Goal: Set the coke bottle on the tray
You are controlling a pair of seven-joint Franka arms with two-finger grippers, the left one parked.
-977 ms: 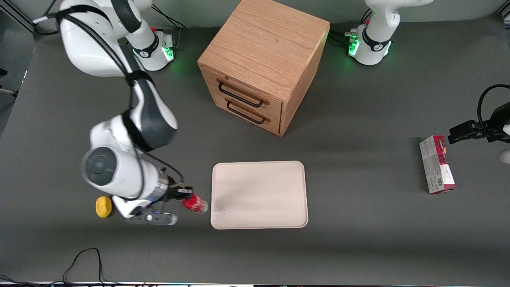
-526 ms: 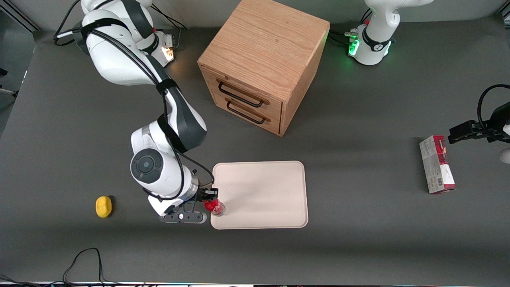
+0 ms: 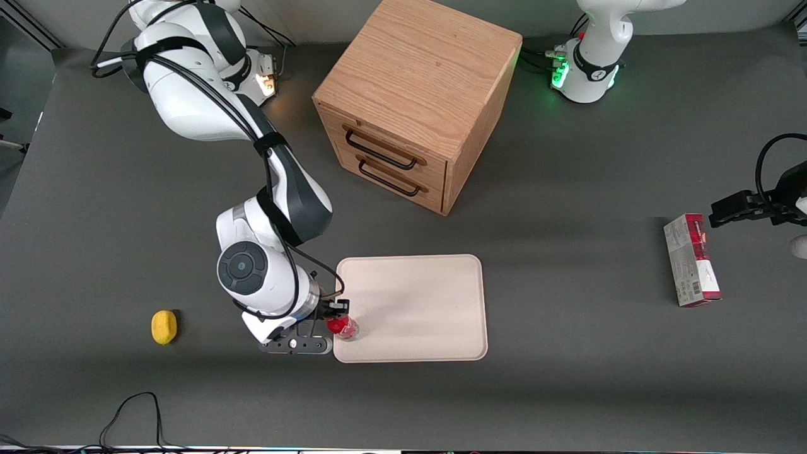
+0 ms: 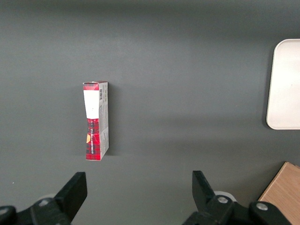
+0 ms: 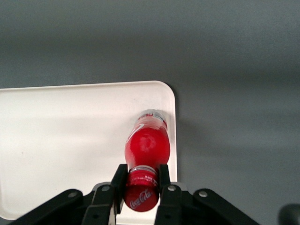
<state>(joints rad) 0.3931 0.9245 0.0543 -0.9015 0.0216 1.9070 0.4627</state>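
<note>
My right gripper [image 3: 338, 316] [image 5: 141, 179] is shut on the red cap of the coke bottle [image 3: 342, 326] [image 5: 146, 147]. The bottle hangs upright from the fingers, over the tray's corner nearest the front camera at the working arm's end. Its clear base points down at the cream-white tray [image 3: 416, 302] [image 5: 65, 140], just inside the rim. Whether the base touches the tray surface I cannot tell. The black fingers [image 5: 118, 177] clamp the cap from both sides.
A small yellow lump [image 3: 164, 326] lies on the table toward the working arm's end. The wooden two-drawer cabinet [image 3: 416, 101] stands farther from the front camera than the tray. A red-and-grey carton [image 3: 691, 260] [image 4: 96, 120] lies toward the parked arm's end.
The arm has carried the bottle from beside the tray sideways to over the tray's corner. In the last half second it shifted only slightly, and the bottle now hangs more upright.
</note>
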